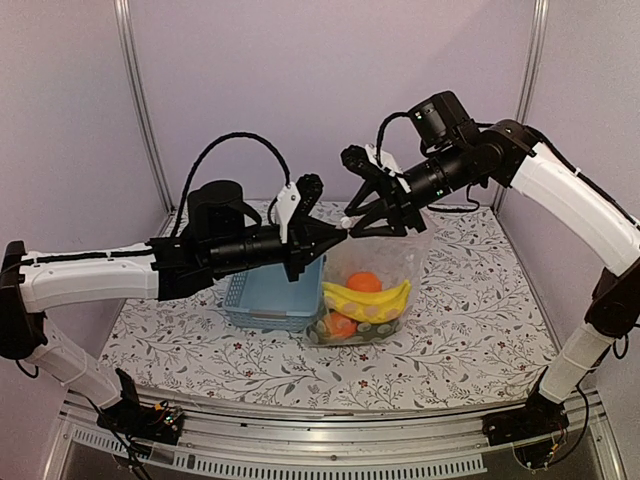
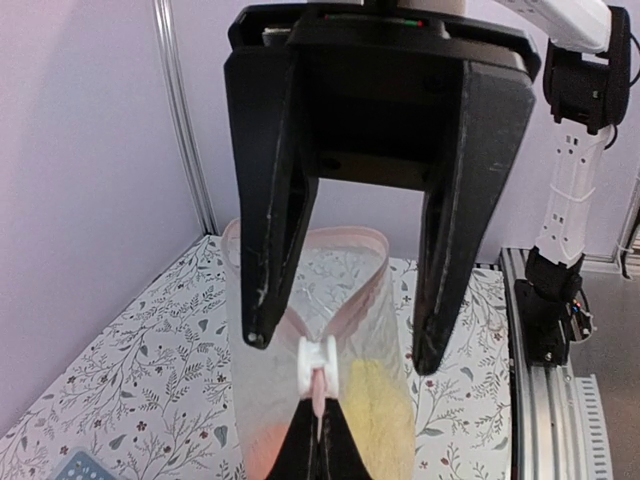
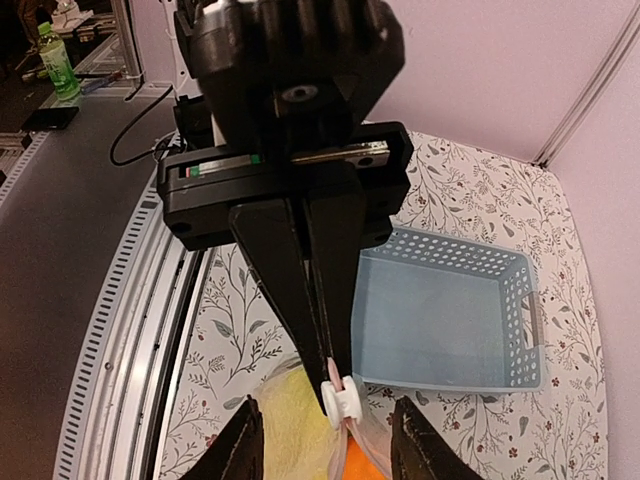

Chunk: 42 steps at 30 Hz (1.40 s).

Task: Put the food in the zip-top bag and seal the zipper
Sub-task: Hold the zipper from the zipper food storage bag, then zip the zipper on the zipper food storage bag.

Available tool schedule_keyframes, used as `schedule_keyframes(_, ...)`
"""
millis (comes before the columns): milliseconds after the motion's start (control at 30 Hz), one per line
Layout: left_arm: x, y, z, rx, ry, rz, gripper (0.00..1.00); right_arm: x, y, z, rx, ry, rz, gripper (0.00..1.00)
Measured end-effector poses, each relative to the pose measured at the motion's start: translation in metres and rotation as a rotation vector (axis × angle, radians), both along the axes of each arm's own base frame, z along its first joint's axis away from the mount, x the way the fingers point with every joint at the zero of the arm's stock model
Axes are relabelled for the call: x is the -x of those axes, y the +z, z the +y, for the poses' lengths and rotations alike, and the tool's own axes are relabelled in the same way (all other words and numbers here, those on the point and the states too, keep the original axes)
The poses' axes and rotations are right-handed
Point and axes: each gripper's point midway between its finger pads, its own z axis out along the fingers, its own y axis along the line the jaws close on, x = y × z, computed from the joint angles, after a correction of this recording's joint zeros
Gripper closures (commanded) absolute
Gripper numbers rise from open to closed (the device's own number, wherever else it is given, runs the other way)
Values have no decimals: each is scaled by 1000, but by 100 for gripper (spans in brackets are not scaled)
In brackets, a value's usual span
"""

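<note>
Clear zip-top bag [image 1: 392,262] stands mid-table, just right of the blue basket [image 1: 262,296], with bananas [image 1: 366,298] and an orange piece [image 1: 364,282] inside. We see the left gripper [image 3: 333,362] pinched tight on the zipper [image 2: 345,235] end. The right gripper [image 2: 340,352] is partly open, straddling the white slider [image 2: 318,358].

The food [image 1: 365,298] lies in the zip-top bag [image 1: 412,250]; basket [image 1: 265,300] just left.

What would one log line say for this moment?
phase: sealing; left gripper: shut on zip-top bag edge; right gripper: open, flanking slider; food: in bag; zipper: partly open
</note>
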Motion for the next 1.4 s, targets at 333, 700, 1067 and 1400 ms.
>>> schedule_keyframes(333, 2, -1, 2, -3, -3, 3, 100, -1, 2, 2, -7, 0, -10, 67)
schedule_keyframes(700, 4, -2, 2, -4, -13, 5, 100, -7, -9, 7, 19, -7, -7, 77)
schedule_keyframes(1067, 2, -3, 3, -6, -3, 5, 100, -4, -9, 9, 24, -1, -4, 97)
schedule_keyframes(1400, -1, -4, 20, -2, 68, -4, 100, -13, -16, 12, 62, -28, -40, 98)
